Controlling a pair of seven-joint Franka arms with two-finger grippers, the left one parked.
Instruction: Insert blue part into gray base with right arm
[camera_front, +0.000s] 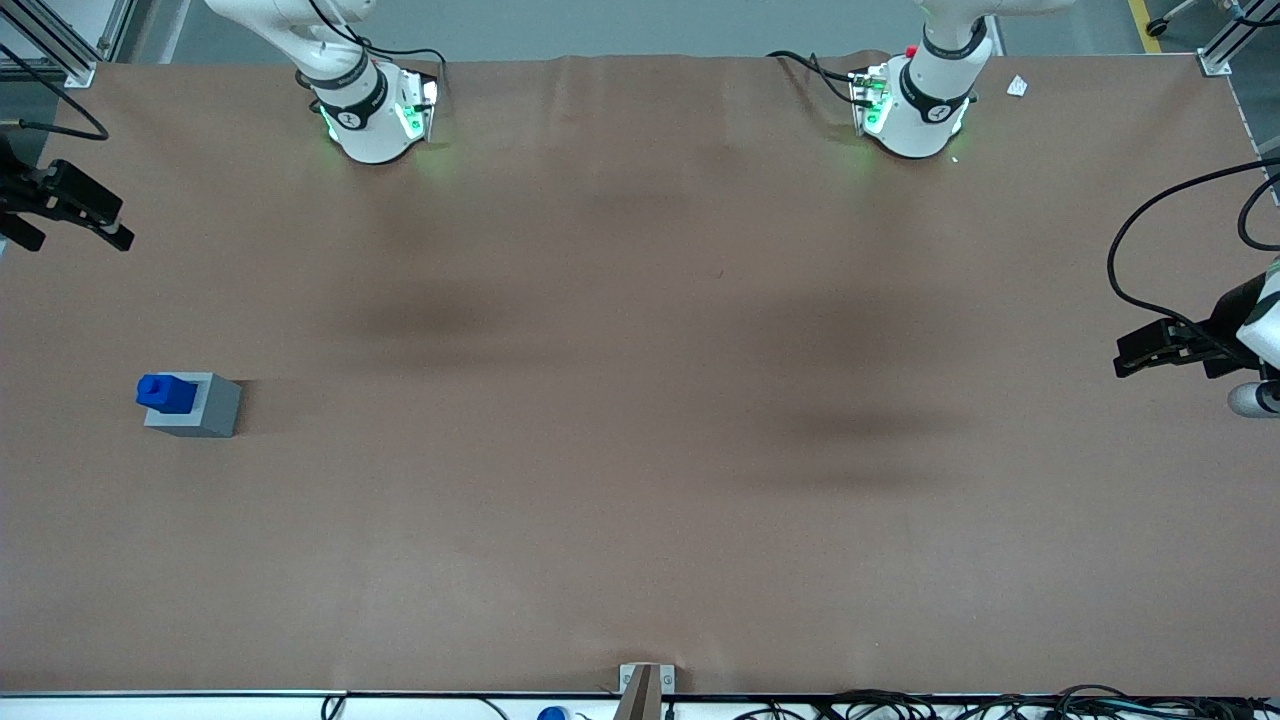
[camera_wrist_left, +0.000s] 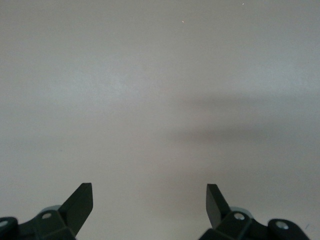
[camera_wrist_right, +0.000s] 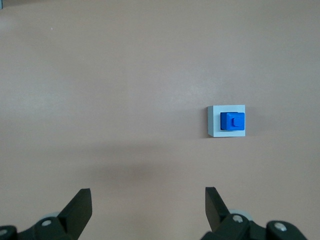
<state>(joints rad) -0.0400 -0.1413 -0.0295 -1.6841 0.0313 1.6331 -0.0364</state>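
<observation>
Blue part seated upright in the recess of the gray base, stub end up, toward the working arm's end of the brown worktop. Insertion apparently done, hence nothing left to hold. Claw raised well clear of the pair, fingers spread wide and empty, looking down on the block from above, likely to avoid knocking the assembly.

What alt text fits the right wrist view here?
The blue part sits in the top of the gray base on the brown table. The right arm's end effector hangs above the table, open and empty, apart from both.
</observation>
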